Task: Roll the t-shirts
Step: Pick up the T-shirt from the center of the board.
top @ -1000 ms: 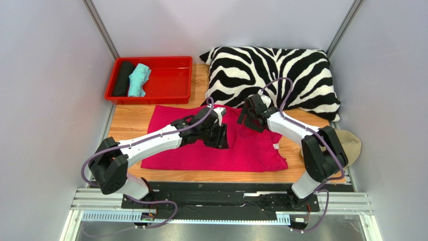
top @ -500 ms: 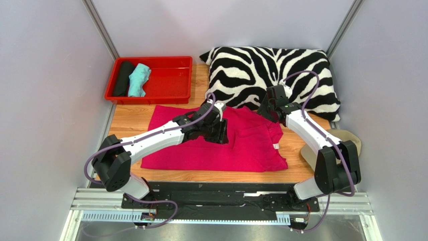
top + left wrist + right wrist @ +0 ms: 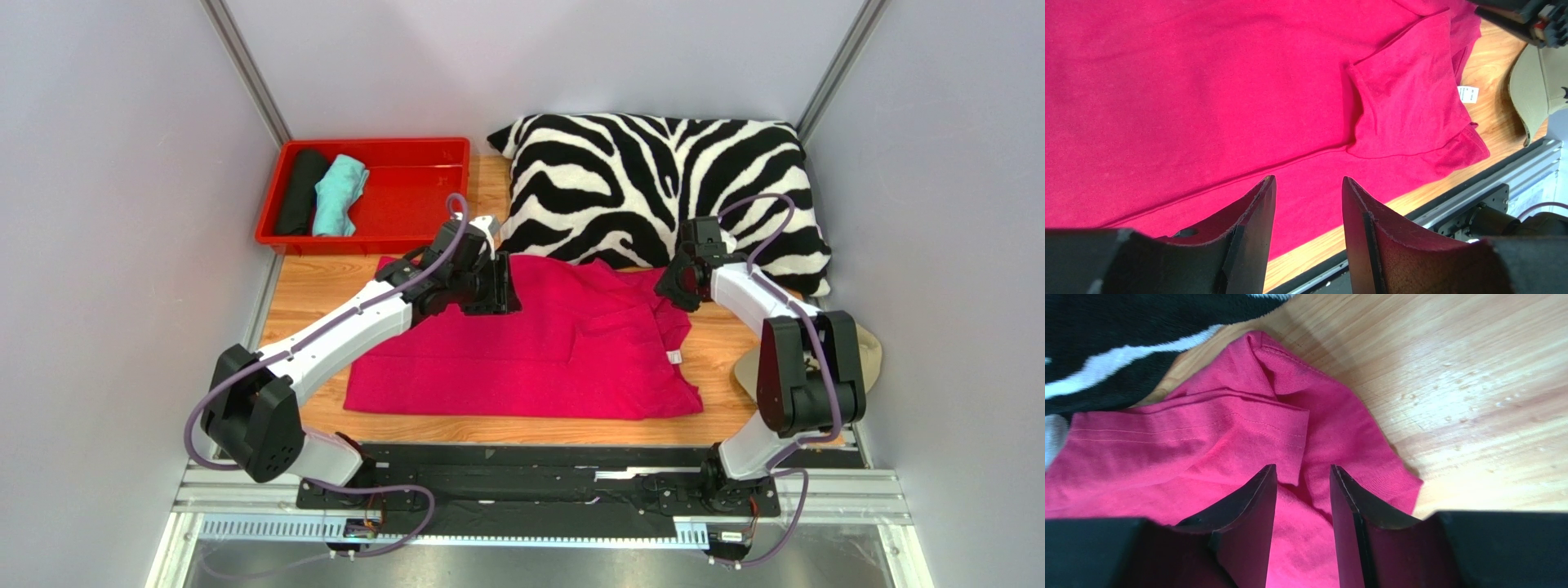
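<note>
**Stock on the table: one shirt laid flat, two rolled**

1. Red tray [image 3: 368, 241], hard, rectangular, raised rim, far left corner. It holds a black fabric roll [image 3: 298, 192] and a teal fabric roll [image 3: 340, 196] side by side at its left end; the rest of its floor is bare.
2. Wooden table [image 3: 313, 306], pale grain, showing in a strip left of the shirt and along its near edge.
3. Left gripper [image 3: 1308, 180], dark wedge-shaped fingers, jaws apart with nothing between them, over the shirt's far left part.
4. Magenta-pink t-shirt [image 3: 577, 349], soft knit, spread flat mid-table, its far edge touching the pillow; small white label [image 3: 1467, 93] at its right side.
5. Zebra-striped pillow [image 3: 638, 172], plump, along the back.
6. Right gripper [image 3: 1303, 468], jaws part-way open, tips at the rumpled sleeve [image 3: 1198, 435] on the shirt's far right corner; whether they pinch cloth cannot be told. Bare wood lies beyond.
7. Beige cap [image 3: 868, 353], at the right wall.
</note>
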`<state>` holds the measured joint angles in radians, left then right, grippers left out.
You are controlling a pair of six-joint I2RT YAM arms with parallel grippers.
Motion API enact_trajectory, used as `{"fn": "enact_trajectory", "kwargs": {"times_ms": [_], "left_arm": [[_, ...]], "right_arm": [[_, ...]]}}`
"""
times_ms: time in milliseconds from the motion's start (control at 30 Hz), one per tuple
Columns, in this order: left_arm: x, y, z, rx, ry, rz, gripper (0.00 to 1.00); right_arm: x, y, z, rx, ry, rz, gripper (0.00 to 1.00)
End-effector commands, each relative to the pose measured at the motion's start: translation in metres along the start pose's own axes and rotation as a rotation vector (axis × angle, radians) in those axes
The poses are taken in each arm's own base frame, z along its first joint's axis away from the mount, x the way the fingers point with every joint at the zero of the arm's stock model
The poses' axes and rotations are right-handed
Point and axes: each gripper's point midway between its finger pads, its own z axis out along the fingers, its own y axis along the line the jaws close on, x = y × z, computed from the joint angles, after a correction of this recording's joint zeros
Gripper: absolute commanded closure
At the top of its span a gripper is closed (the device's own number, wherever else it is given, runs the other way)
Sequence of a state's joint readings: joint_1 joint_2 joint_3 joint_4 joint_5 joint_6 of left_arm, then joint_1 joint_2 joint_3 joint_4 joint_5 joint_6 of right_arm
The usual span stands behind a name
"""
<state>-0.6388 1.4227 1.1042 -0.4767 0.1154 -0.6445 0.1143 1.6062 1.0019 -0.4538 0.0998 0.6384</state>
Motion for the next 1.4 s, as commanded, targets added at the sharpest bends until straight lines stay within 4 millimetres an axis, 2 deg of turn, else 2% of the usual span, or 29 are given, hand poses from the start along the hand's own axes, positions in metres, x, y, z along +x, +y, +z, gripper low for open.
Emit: {"fn": "enact_trajectory", "kwargs": {"times_ms": [0, 100, 200, 233, 333, 367, 500, 600, 633, 667, 700, 733, 800, 833, 867, 933, 967, 1033, 1167, 1367], "left_arm": [[-0.009, 0.005, -0.013, 0.01, -0.029, -0.008, 0.48], [-0.018, 0.02, -0.018, -0.023, -0.062, -0.047, 0.48], [-0.03, 0.045, -0.025, -0.102, -0.106, -0.117, 0.48], [-0.035, 0.06, -0.027, -0.143, -0.12, -0.166, 0.48], [-0.05, 0.104, -0.034, -0.292, -0.186, -0.276, 0.48], [-0.051, 0.116, -0.034, -0.325, -0.19, -0.302, 0.48], [-0.073, 0.168, -0.039, -0.465, -0.264, -0.385, 0.5], [-0.085, 0.202, -0.038, -0.559, -0.279, -0.404, 0.54], [-0.095, 0.208, -0.04, -0.582, -0.299, -0.401, 0.55], [-0.094, 0.22, -0.034, -0.611, -0.275, -0.396, 0.56], [-0.096, 0.225, -0.031, -0.629, -0.266, -0.388, 0.57], [-0.107, 0.231, -0.034, -0.665, -0.288, -0.376, 0.57], [-0.108, 0.242, -0.021, -0.701, -0.244, -0.33, 0.57], [-0.119, 0.245, -0.022, -0.723, -0.259, -0.307, 0.58], [-0.115, 0.255, -0.014, -0.757, -0.218, -0.277, 0.58], [-0.127, 0.262, -0.011, -0.787, -0.218, -0.224, 0.58], [-0.123, 0.271, -0.004, -0.814, -0.175, -0.183, 0.58], [-0.132, 0.276, -0.002, -0.84, -0.169, -0.137, 0.58], [-0.13, 0.293, 0.009, -0.893, -0.095, -0.044, 0.58], [-0.133, 0.301, 0.021, -0.88, -0.035, -0.002, 0.54]], "right_arm": [[-0.003, 0.007, 0.015, -0.036, -0.004, 0.003, 0.59], [-0.004, 0.008, 0.025, -0.038, 0.004, 0.017, 0.59], [-0.01, 0.008, 0.032, -0.03, -0.001, 0.024, 0.61], [-0.012, 0.008, 0.033, -0.028, -0.006, 0.027, 0.62], [-0.022, 0.01, 0.027, -0.033, -0.034, 0.033, 0.74], [-0.026, 0.011, 0.024, -0.036, -0.044, 0.031, 0.82], [-0.032, 0.014, 0.013, -0.044, -0.057, 0.023, 0.99], [-0.035, 0.017, 0.006, -0.059, -0.065, 0.017, 1.0], [-0.038, 0.019, 0.0, -0.069, -0.075, 0.013, 1.0], [-0.037, 0.018, -0.002, -0.069, -0.073, 0.01, 1.0], [-0.038, 0.019, -0.005, -0.075, -0.076, 0.007, 1.0], [-0.04, 0.021, -0.011, -0.089, -0.087, 0.008, 1.0], [-0.042, 0.023, -0.017, -0.101, -0.098, 0.006, 1.0], [-0.042, 0.023, -0.02, -0.107, -0.099, 0.004, 1.0], [-0.046, 0.027, -0.027, -0.127, -0.115, 0.004, 1.0], [-0.047, 0.028, -0.031, -0.14, -0.123, 0.001, 1.0], [-0.049, 0.029, -0.036, -0.148, -0.132, 0.0, 1.0], [-0.051, 0.033, -0.042, -0.166, -0.14, -0.001, 1.0], [-0.058, 0.038, -0.054, -0.195, -0.167, -0.005, 1.0], [-0.067, 0.045, -0.069, -0.225, -0.193, -0.014, 1.0]]}}
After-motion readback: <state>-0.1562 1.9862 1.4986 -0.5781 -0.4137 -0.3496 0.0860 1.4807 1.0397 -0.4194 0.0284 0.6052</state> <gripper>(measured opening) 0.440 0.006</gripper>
